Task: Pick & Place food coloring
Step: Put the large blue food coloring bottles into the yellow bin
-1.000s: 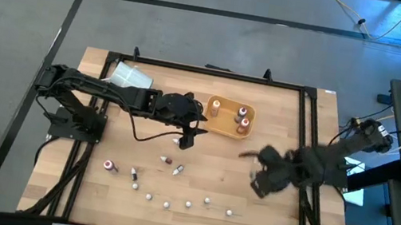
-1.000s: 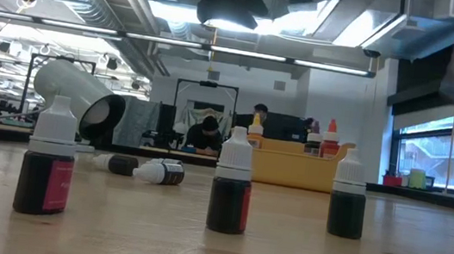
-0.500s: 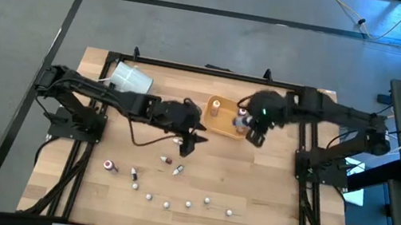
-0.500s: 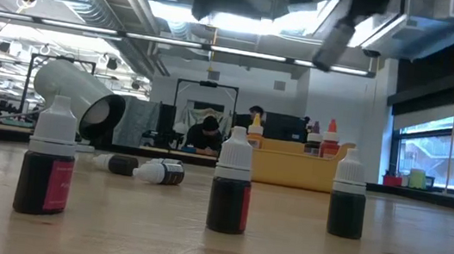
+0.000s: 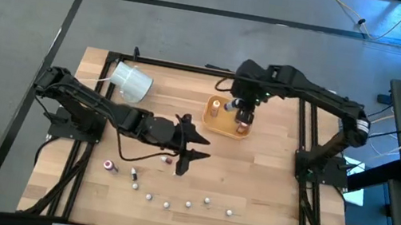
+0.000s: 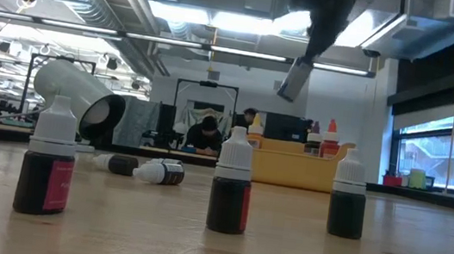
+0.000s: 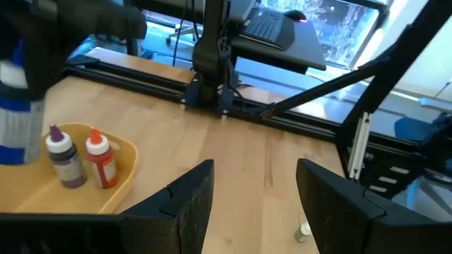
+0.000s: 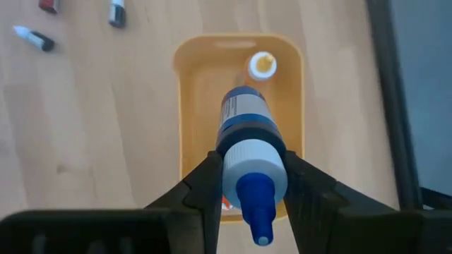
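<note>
My right gripper (image 8: 252,185) is shut on a food coloring bottle (image 8: 246,120) with a blue cap and hangs over the tan-orange tray (image 5: 222,126) at the far middle of the table. Other bottles stand in the tray: an orange-capped one (image 5: 216,105) and a pair (image 7: 85,161). More food coloring bottles stand in a row (image 5: 187,204) near the front edge, and a few lie on their sides (image 5: 166,159). My left gripper (image 5: 185,157) hovers open above the table's middle, nothing between its fingers (image 7: 189,204). My right gripper pinches the bottle's white collar (image 8: 253,164), just below the blue cap, between its two fingers. The fingers come from above, pointing steeply down. The bottle is lifted clear over the tray, its cap toward the wrist and its base toward the tray floor.
A large white cylinder (image 5: 131,81) lies on its side at the far left. Black frame rails (image 5: 305,137) run along the table's edges. Bare wood lies right of the tray and between the tray and the row of bottles.
My right gripper has swung from the table's right side toward the far edge and left, rolling its wrist, and now hangs over the tray with the blue-capped bottle. My left gripper has drifted toward the near edge, still open.
</note>
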Motion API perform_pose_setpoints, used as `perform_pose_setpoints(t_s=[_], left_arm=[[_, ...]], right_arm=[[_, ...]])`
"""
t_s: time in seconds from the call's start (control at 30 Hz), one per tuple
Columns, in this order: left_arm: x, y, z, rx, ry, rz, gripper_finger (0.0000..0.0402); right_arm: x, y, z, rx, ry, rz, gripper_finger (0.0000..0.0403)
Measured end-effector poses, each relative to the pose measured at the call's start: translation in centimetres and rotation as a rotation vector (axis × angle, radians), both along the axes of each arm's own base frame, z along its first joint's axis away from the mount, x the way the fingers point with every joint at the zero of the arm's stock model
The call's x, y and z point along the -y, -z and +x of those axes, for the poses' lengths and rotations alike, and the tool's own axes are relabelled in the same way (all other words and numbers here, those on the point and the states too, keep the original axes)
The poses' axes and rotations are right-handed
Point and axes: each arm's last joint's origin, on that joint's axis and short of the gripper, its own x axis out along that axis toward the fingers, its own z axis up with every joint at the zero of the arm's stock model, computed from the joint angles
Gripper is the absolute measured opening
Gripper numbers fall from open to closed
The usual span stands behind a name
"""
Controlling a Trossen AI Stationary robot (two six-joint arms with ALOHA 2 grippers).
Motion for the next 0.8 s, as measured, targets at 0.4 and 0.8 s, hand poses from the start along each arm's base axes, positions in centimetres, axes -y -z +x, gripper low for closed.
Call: perform_pose_setpoints(t_s=[0.4, 0.8], left_arm=[[-0.4, 0.0, 0.1, 0.0, -0.034, 0.019, 0.0196], [-0.6, 0.0, 0.1, -0.003, -0.038, 0.018, 0.0194]], right_arm=[[2.8, 6.8, 3.6, -0.21, -0.058, 0.04, 0.0126], [3.7, 11.0, 5.4, -0.334, -0.074, 0.024, 0.0126]])
